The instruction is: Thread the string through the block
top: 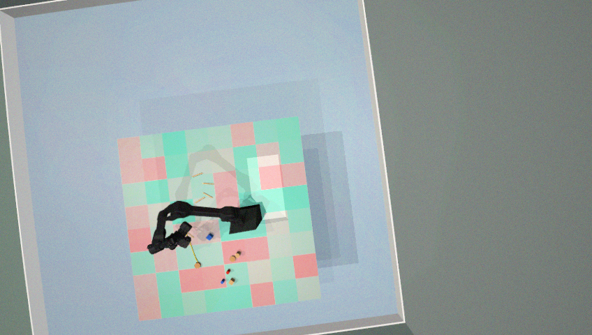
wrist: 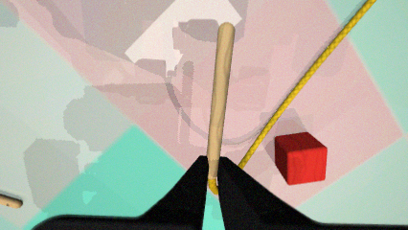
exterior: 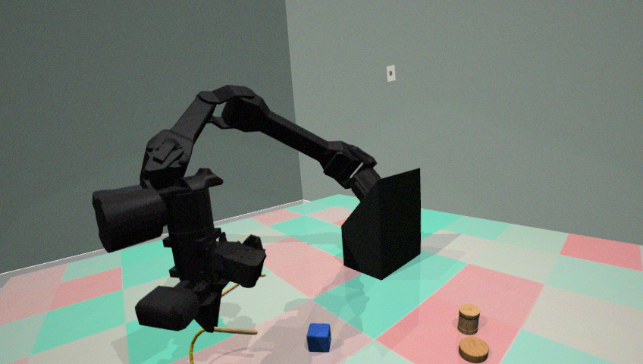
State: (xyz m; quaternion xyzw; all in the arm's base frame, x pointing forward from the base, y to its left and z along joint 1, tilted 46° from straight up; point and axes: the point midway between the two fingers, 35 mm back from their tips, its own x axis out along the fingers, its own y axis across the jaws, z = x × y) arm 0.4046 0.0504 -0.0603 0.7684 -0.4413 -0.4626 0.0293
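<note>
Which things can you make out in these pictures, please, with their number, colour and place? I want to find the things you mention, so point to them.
Tied stick (top: 189, 236) (exterior: 234, 331) (wrist: 221, 86): one, tan, in the gripper
String (top: 193, 252) (exterior: 192, 345) (wrist: 306, 81): one, yellow, from stick to button
Button (top: 197, 265): one, tan, on the table
Loose sticks (top: 208, 183) (exterior: 230, 288) (wrist: 10, 200): four, tan, table
Blue block (top: 209, 236) (exterior: 318, 337): one, near the arm
Red block (wrist: 301, 159): one, beside the string
Cylinder (top: 237, 254) (exterior: 468, 318): one, brown, by the disc
Disc (top: 232, 258) (exterior: 473, 349): one, tan
Small pieces (top: 228, 271): three, red, blue, tan, grouped
Table (top: 169, 290) (exterior: 586, 306) (wrist: 96, 192): one, multicoloured, underneath
Wall plate (exterior: 390, 67): one, white
Arm (top: 203, 211) (exterior: 293, 135): one, black
Gripper (top: 188, 234) (exterior: 211, 330) (wrist: 212, 164): one, black, arm's end
</note>
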